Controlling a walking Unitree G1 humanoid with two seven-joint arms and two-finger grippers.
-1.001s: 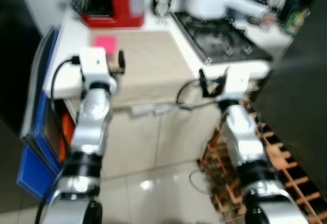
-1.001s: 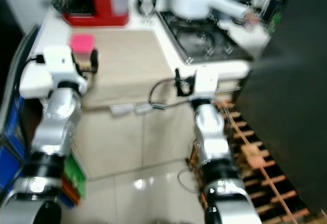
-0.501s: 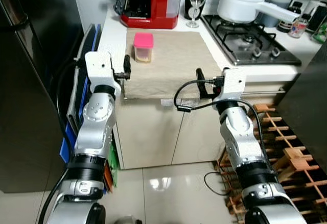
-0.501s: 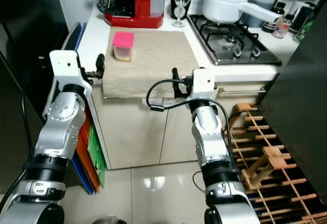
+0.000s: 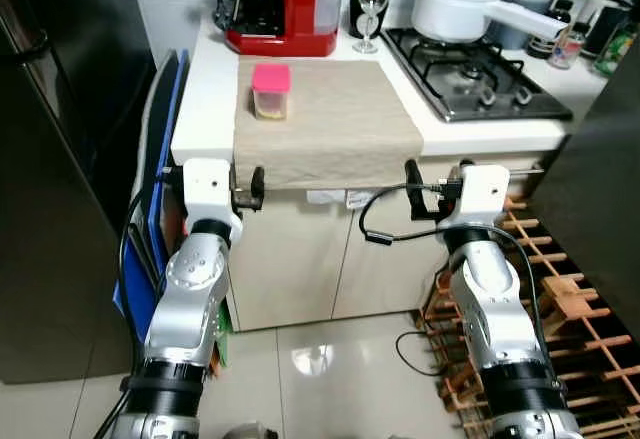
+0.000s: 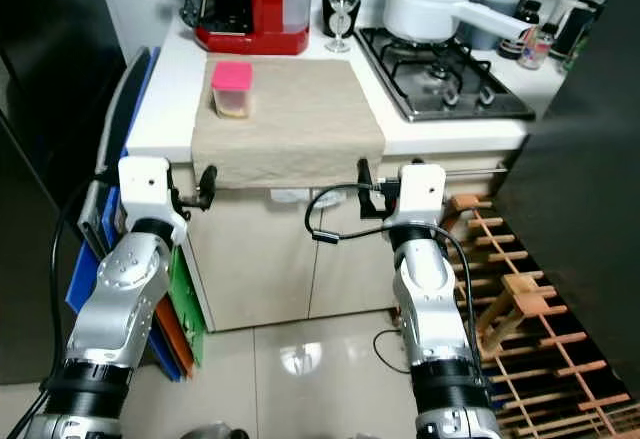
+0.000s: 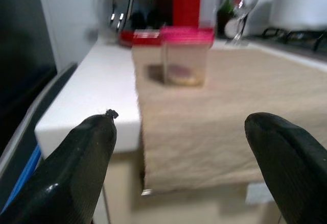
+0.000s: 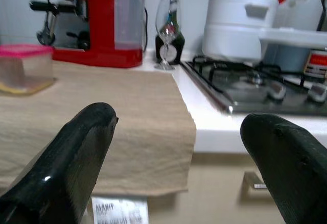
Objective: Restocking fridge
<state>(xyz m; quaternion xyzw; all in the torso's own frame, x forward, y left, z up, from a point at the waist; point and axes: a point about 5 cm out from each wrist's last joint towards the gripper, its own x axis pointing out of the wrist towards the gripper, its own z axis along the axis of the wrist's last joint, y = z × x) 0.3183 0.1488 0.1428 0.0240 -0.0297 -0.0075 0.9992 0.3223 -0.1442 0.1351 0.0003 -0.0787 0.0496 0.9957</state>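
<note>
While both claws gape empty, a pink-lidded container sits on the beige cloth near a red coffee machine.

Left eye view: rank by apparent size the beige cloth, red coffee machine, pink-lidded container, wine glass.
1. beige cloth
2. red coffee machine, cropped by the top edge, so its full size is unsure
3. pink-lidded container
4. wine glass, similar to the container; farther away, so unsure

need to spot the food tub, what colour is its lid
Pink. The lid on the tub shows best in the left wrist view.
</note>
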